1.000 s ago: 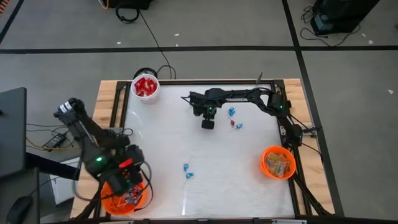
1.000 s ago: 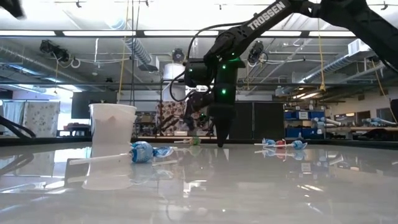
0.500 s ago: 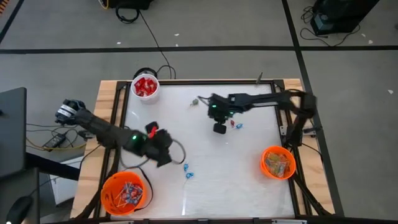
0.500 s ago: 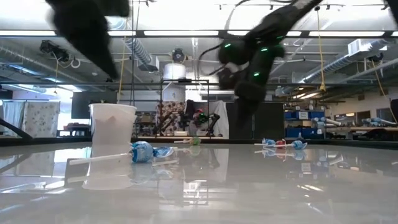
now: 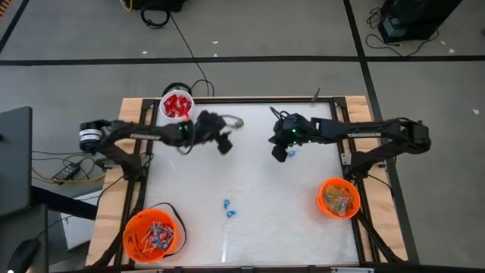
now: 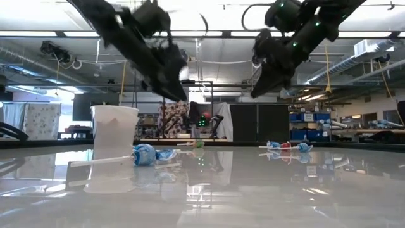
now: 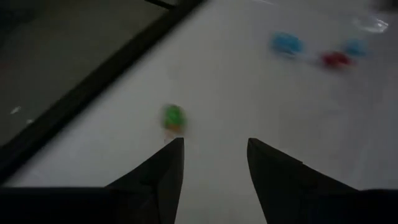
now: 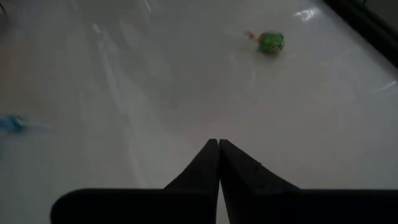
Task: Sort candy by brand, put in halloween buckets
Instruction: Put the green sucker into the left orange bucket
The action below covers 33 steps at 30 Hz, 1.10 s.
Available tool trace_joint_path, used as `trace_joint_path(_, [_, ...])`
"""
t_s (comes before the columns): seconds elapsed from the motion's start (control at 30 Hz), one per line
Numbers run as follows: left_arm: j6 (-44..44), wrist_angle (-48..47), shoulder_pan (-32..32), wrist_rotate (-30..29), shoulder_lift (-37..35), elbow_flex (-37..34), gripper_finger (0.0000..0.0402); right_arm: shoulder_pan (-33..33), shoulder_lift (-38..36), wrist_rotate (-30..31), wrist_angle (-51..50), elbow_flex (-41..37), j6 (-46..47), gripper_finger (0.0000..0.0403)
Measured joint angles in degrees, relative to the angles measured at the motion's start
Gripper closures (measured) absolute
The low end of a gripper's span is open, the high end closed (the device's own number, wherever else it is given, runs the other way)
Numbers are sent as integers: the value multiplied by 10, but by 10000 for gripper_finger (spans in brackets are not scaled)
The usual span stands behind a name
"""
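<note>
- Tabletop (image 5: pixel 250 220), white, glossy and rectangular in a pale wooden frame, fills the high view; clock directions below are read on that view from the table's centre.
- Left arm, dark and jointed, reaches in from 9 o'clock, with the left gripper (image 5: pixel 224 144) off the surface toward 11 o'clock — its two dark fingers (image 7: pixel 163 177) stand spread with a clear gap and nothing between them.
- Right arm, also dark, stretches in from 3 o'clock; the right gripper (image 5: pixel 280 154) hangs above the table at about 1 o'clock, its fingers (image 8: pixel 208 168) pressed together on nothing.
- Bright orange round plastic bucket (image 5: pixel 151 234) sits at 7 o'clock, holding thin-stick lollipops in blue and pink wrappers.
- Second orange round bucket (image 5: pixel 338 199) sits at 4 o'clock, just inside the table's edge, with pale yellowish wrapped pieces in it.
- Smaller white round pail (image 5: pixel 176 105) stands at the 11 o'clock corner, filled with red packets.
- Pair of blue-wrapped lollipops (image 5: pixel 227 210) lies loose on the table at 6 o'clock, well apart from all three containers.
- Blue and red wrapped sweets (image 7: pixel 336 59) lie just beside the right gripper at 1 o'clock.
- Small round green-wrapped candy (image 8: pixel 270 42) rests near the far edge at 12 o'clock, between the two grippers — close ahead of the left fingers in the left wrist view.
</note>
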Motion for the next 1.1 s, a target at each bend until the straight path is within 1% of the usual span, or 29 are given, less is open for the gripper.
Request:
trace_joint_path(0.1, [26,72,52,5,50,0,219,8,-23,5,3,-6,20,374])
trace_joint_path(0.2, [32,143,92,10,107,2,219,23,-33,26,2,-14,20,367])
trace_joint_path(0.27, [32,149,115,30,144,23,219,29,-38,40,0,-21,16,363])
trace_joint_path(0.4, [30,129,144,98,210,70,219,31,-37,68,1,-28,15,355])
trace_joint_path(0.47, [30,122,147,112,239,88,219,28,-36,78,6,-29,7,351])
trace_joint_path(0.53, [30,123,147,114,261,108,219,24,-35,79,6,-30,-8,345])
trace_joint_path(0.7, [31,89,147,117,287,142,219,20,-35,79,6,-30,-21,338])
trace_joint_path(0.83, [58,54,147,160,291,151,219,20,-35,79,6,-30,-34,337])
trace_joint_path(0.93, [75,39,147,163,291,151,222,19,-35,80,6,-30,-41,337])
trace_joint_path(1.0, [76,35,148,163,291,151,231,19,-35,80,6,-30,-43,337])
trace_joint_path(1.1, [76,36,148,161,291,151,262,19,-35,80,9,-30,-44,337])
